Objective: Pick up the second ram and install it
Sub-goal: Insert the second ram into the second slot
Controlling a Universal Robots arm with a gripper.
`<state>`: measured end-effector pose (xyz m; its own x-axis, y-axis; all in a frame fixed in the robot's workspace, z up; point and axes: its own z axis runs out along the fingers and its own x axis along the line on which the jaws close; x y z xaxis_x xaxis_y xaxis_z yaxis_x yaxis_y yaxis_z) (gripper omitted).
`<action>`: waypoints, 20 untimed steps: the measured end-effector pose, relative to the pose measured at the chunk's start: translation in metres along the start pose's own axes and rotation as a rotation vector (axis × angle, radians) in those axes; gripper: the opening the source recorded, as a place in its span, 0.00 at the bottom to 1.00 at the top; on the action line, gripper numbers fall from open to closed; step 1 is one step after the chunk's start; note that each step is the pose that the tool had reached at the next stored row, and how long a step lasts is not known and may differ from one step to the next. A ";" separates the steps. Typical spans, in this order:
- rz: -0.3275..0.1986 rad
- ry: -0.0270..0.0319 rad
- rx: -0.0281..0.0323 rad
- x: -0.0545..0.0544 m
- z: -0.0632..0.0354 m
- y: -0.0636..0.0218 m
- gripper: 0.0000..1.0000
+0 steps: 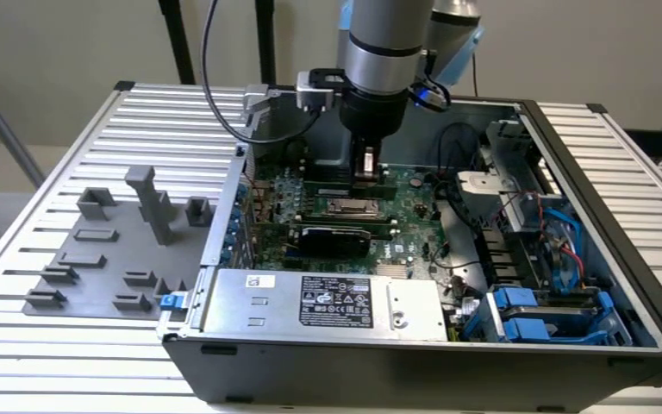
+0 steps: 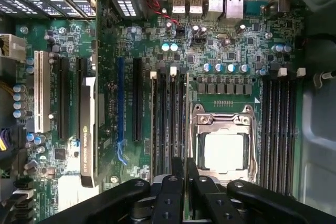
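1. Inside the open dark-grey computer case (image 1: 423,379), the black two-finger gripper (image 1: 365,175) hangs low over the green motherboard (image 1: 406,250). In the exterior view it sits just behind the silver CPU square (image 1: 348,205).
2. Fingers (image 2: 170,192) are set nearly together with a narrow slit between. They are clamped on the second ram (image 1: 331,185), a slim green circuit-board stick held level with its long edge down.
3. The stick sits at the bank of long black memory slots (image 2: 164,124) beside the CPU socket. Touching the slot or just above it: cannot tell. In the wrist view it is edge-on and hard to separate from the slots.
4. A white slot latch (image 2: 173,70) shows at the far end of that bank.
5. Room is tight. The socket's metal frame (image 2: 197,129) lies hard against the slots on one side. A second bank of black slots (image 2: 278,129) lies past the CPU, well apart.
6. A black graphics card (image 2: 86,129) stands on the board, apart from the gripper.
7. Black cables (image 1: 460,151) hang near the arm on the exterior view's right, not touching it. A silver power supply box (image 1: 320,300) lines the near edge, and blue drive caddies (image 1: 533,315) fill the corner.
8. A grey plastic tray (image 1: 101,289) with upright blocks lies outside the case on the white slatted table (image 1: 32,362). It is on the exterior view's left, well apart.
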<state>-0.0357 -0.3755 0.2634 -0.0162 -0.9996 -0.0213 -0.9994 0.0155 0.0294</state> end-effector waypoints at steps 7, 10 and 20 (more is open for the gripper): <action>0.000 0.0001 -0.0001 0.002 0.0126 -0.0004 0.00; 0.000 0.0000 -0.0001 0.003 0.0180 -0.0005 0.00; 0.000 0.0003 -0.0002 0.004 0.0330 -0.0008 0.00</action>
<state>-0.0360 -0.3788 0.2303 -0.0160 -0.9997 -0.0210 -0.9994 0.0154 0.0296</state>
